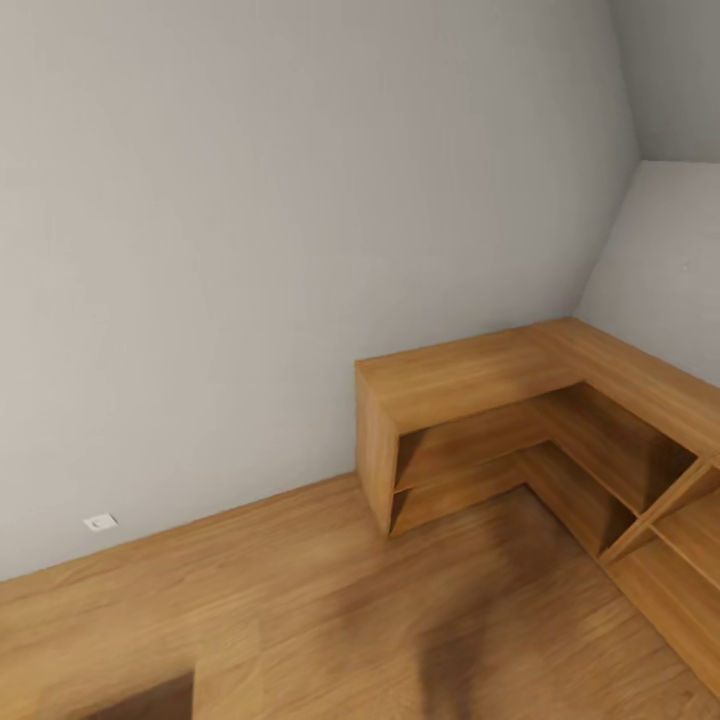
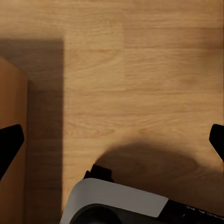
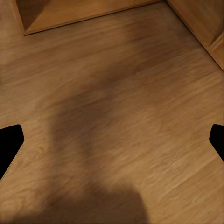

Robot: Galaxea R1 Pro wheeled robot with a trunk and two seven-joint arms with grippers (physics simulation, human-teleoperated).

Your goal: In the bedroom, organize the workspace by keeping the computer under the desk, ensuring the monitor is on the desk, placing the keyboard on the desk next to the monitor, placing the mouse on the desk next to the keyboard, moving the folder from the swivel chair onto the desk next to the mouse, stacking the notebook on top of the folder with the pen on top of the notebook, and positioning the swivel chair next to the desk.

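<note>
**Robot faces a corner of wooden shelving; both grippers hang spread over bare floor**

Head view: a plain grey wall meets a wood-plank floor. An L-shaped run of low wooden shelving fills the corner at the right, one leg running along the far wall, the other coming forward along the right-hand wall. Its open compartments face into the room. A small white wall outlet sits low on the wall at the left, just above the floor. Soft dark shadows lie on the planks in front of the shelving. None of the task's things can be seen here, so their place and heading cannot be told.

Left wrist view: the left gripper is spread wide, its two black fingertips at opposite edges with nothing between them. Beneath it are floor planks, a wooden panel at one side, and a white and black part of the robot's base. Pale lettering on the black part is too small to read.

Right wrist view: the right gripper is likewise spread and empty, black fingertips far apart. It looks onto shadowed floor, with the shelving's lower edge beyond.
</note>
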